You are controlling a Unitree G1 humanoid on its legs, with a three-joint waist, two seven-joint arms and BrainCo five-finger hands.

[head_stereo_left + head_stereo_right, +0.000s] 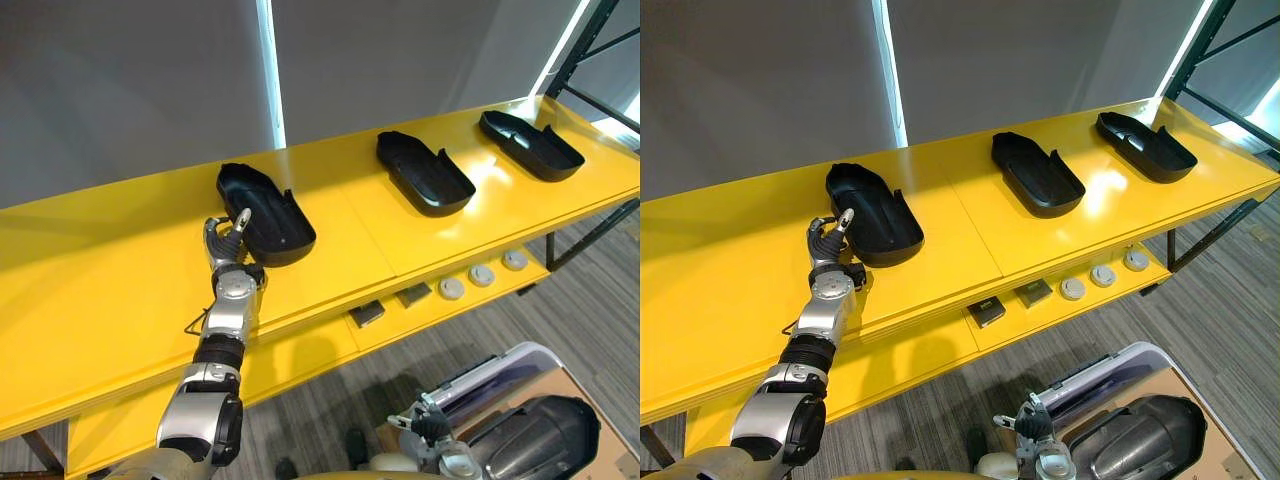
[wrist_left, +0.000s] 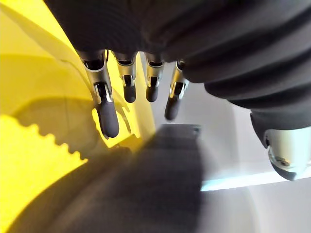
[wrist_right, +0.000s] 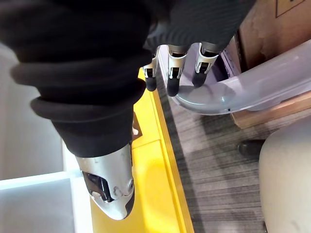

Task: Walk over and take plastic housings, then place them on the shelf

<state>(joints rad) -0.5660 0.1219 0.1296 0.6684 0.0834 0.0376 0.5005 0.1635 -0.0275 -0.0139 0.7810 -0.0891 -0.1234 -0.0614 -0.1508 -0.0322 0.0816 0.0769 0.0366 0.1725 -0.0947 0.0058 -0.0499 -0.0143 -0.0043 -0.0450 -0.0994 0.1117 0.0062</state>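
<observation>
**Left hand at the nearest of 3 housings**

We see 3 black plastic shells lying hollow side up in a row on the yellow shelf (image 1: pixel 100 280), well apart from each other: the left housing (image 1: pixel 265 212), the middle housing (image 1: pixel 424 172) and the right housing (image 1: pixel 530 145). Our left hand (image 1: pixel 228 240) sits at the left long side of the left housing with its fingers (image 2: pixel 108 114) straight and slightly spread and the thumb apart, gripping nothing. We cannot tell whether it touches the rim. Our right hand (image 1: pixel 1032 425) hangs low, fingers straight and loose, over the rim of a clear tub (image 3: pixel 252 90).

We judge each housing to be light, thin and stiff, and probably slippery given its gloss. The raised side wall looks best to pinch, with the thumb inside.

On the lower board, 3 grey discs (image 1: pixel 482 275) and 2 dark blocks (image 1: pixel 367 314) lie out of the way.
</observation>
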